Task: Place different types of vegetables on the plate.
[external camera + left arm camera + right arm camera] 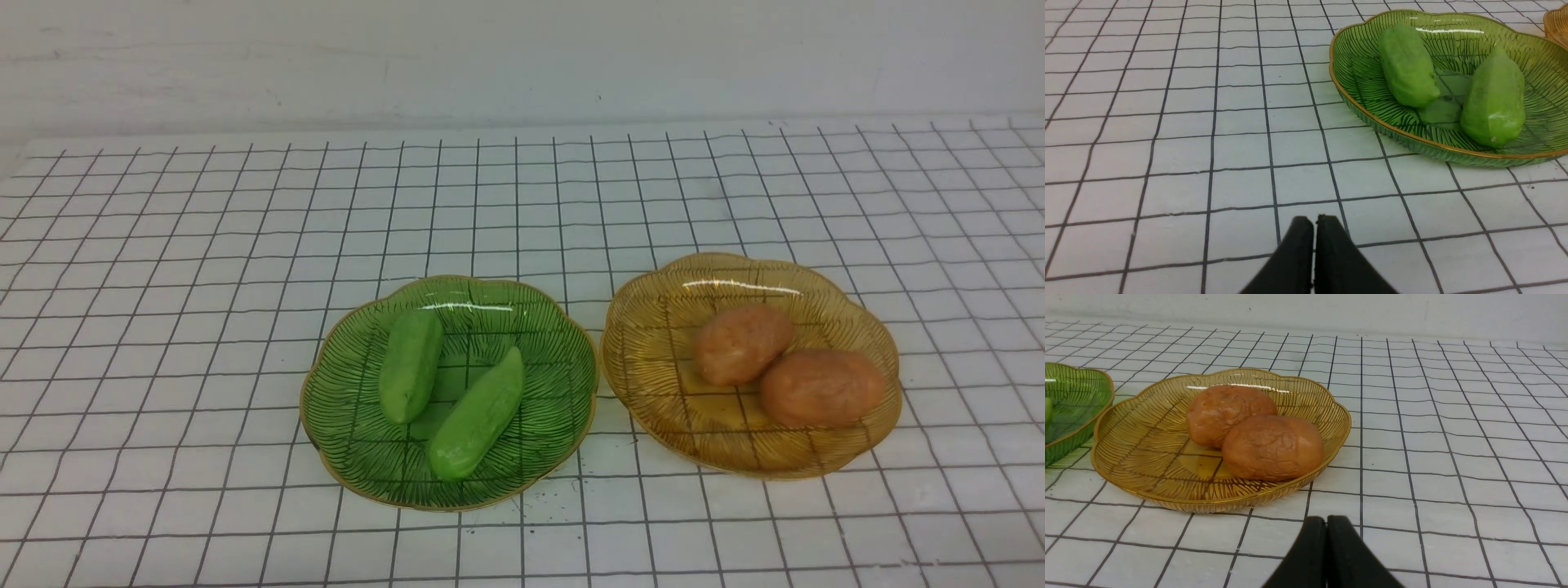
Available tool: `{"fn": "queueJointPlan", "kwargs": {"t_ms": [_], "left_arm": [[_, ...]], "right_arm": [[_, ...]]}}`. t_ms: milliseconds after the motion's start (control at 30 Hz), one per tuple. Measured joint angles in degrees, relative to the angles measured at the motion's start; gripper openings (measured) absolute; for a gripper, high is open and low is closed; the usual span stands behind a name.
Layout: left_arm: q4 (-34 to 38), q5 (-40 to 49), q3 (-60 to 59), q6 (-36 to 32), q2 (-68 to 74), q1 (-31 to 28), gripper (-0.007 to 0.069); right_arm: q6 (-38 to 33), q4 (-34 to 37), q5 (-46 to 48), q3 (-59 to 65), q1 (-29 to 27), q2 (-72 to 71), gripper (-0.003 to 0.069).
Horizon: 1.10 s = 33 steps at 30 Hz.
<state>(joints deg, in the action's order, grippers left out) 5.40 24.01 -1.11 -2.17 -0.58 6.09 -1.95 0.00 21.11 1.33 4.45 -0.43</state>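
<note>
Two light-green cucumber-like vegetables (pixel 411 364) (pixel 478 414) lie in the green glass plate (pixel 351 453). Two orange-brown potato-like vegetables (pixel 742 344) (pixel 822 389) lie touching in the amber glass plate (pixel 653 392). Neither gripper shows in the front view. In the left wrist view my left gripper (pixel 1314 220) is shut and empty, low over the cloth, short of the green plate (pixel 1372 118) with its cucumbers (pixel 1406 65) (pixel 1494 98). In the right wrist view my right gripper (pixel 1327 520) is shut and empty, short of the amber plate (pixel 1139 457) with its potatoes (pixel 1229 410) (pixel 1271 447).
The plates stand side by side on a white cloth with a black grid (pixel 204 245). A pale wall (pixel 522 57) runs behind the table. The green plate's rim shows at the edge of the right wrist view (pixel 1073 433).
</note>
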Motion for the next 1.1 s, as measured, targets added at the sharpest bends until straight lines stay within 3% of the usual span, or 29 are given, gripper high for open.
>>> {"fn": "queueJointPlan", "kwargs": {"t_ms": [267,1100], "left_arm": [[0.0,-0.1,0.0,0.0,0.0,-3.5,-0.0008],[0.0,-0.1,0.0,0.0,0.0,-3.5,-0.0008]], "right_arm": [[0.1,0.0,0.0,0.0,0.0,0.0,-0.0015],[0.2,0.0,0.0,0.0,0.0,0.0,-0.0015]]}}
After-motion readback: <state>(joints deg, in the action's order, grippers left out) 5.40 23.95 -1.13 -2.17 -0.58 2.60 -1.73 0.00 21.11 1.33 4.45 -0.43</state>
